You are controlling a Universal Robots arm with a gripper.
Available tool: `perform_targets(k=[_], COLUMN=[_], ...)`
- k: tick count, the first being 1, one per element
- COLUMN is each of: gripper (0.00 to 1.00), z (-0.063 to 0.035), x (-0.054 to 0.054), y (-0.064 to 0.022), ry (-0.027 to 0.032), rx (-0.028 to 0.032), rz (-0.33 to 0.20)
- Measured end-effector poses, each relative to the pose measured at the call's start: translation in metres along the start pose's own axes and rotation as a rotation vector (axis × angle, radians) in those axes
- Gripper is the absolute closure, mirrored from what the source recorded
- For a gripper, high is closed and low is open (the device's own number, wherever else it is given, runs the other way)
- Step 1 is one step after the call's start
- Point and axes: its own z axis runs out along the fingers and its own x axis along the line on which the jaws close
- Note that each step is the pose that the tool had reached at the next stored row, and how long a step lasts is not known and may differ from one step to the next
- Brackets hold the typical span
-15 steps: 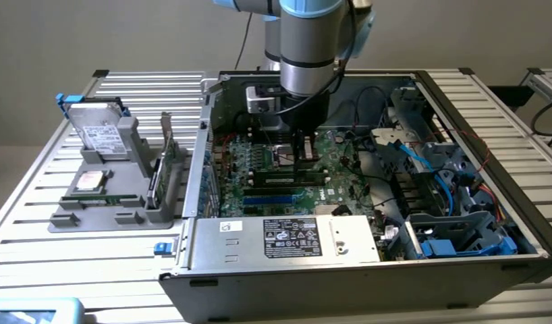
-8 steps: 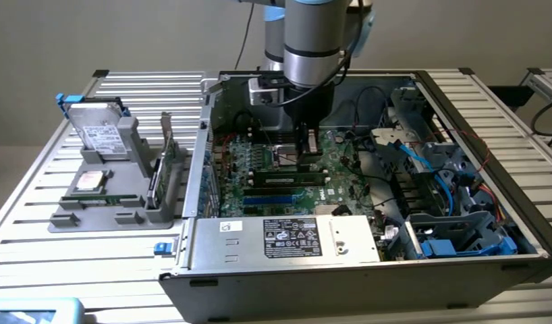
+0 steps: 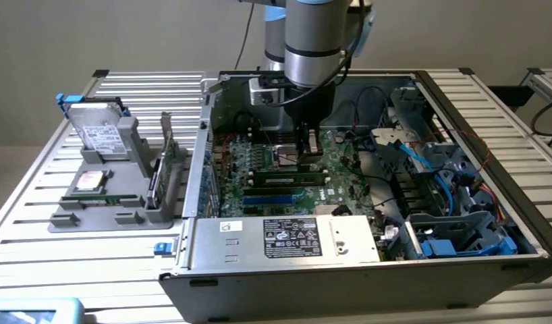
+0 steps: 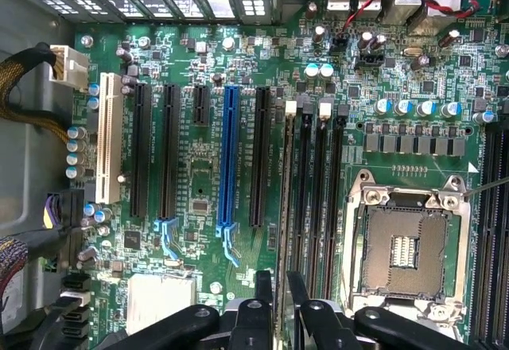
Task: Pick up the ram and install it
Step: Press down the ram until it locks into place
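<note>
Power supply: silver box (image 3: pixel 285 237) along the near wall of the computer case (image 3: pixel 492 266); its white and black labels carry print too small to read.
Ram: the ram (image 3: pixel 289 179) stands on edge deeper inside the case, along a memory slot of the green motherboard (image 3: pixel 258 162).
Jaws: the gripper (image 3: pixel 308 162) reaches down into the case, jaws part open, not yet holding the ram.
Hard drive: upright (image 3: pixel 100 131) on the slatted surface (image 3: pixel 78 263), outside the case on the exterior view's left; label unreadable.
</note>
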Motion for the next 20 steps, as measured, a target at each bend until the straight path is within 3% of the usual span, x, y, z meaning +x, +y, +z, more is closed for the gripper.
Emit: perform_targets(k=[8, 10, 12, 16, 20], gripper=[0.78, 0.8, 0.89, 0.89, 0.89], z=[0.0, 0.0, 0.0, 0.0014, 0.0045], x=[0.0, 0.0, 0.0, 0.0, 0.0], y=[-0.0001, -0.0001, -0.0001, -0.0055, -0.0101], ry=[0.0001, 0.0, 0.0, 0.0, -0.009], rx=[0.0, 0.0, 0.0, -0.0003, -0.0002], rz=[0.0, 0.0, 0.0, 0.0, 0.002])
